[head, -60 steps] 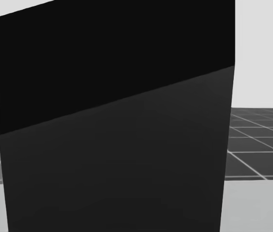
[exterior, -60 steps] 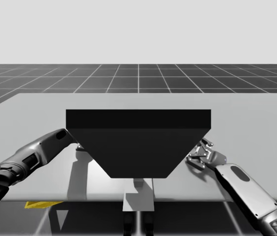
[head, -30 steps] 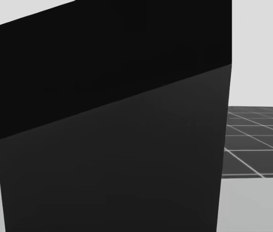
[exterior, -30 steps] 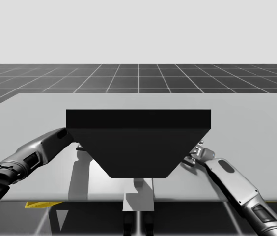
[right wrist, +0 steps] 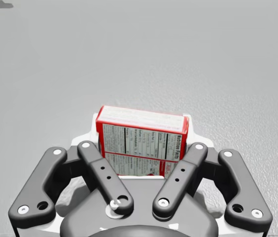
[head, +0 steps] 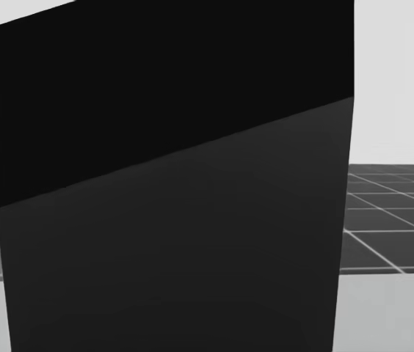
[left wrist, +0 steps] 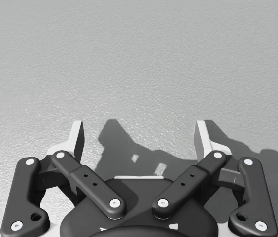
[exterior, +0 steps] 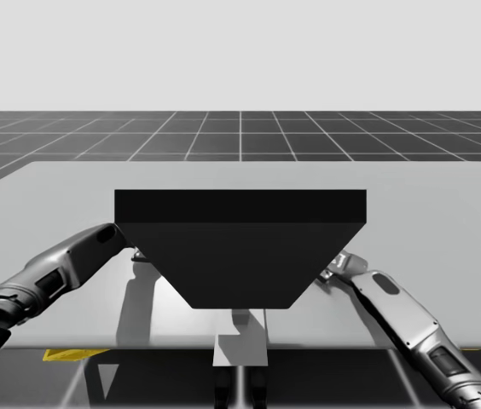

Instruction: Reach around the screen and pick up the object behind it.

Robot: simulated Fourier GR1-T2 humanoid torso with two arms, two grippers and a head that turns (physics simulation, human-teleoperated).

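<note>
A black screen (exterior: 240,247) is seen standing at mid-table in the high view, w/ the grey table (exterior: 445,204) spread around it & a dark grid floor (exterior: 240,132) beyond. The left arm (exterior: 61,268) is brought in from the bottom left & its far end is covered by the screen's left edge. The right arm (exterior: 394,311) is brought in from the bottom right & its wrist is tucked at the screen's right edge, so the gripper there is mostly hidden. In the right wrist view the right gripper (right wrist: 142,129) is found clamped on a red box (right wrist: 140,143): the box is set btwn the two fingers (right wrist: 86,137), which are pressed against its two short ends, one per side. The box is laid crosswise to the gripper, w/ a white printed panel turned toward the camera & a red border around it. Bare grey tabletop is seen ahead of the box; whether the box is resting on the surface or lifted off it can't be told. In the left wrist view the left gripper (left wrist: 140,129) is held wide apart, nothing btwn its fingers, w/ bare table & the gripper's own shadow beneath. In the head view the screen (head: 178,220) is seen close up, upper part darker than the lower, w/ strips of table (head: 390,315) & grid floor at the sides.
</note>
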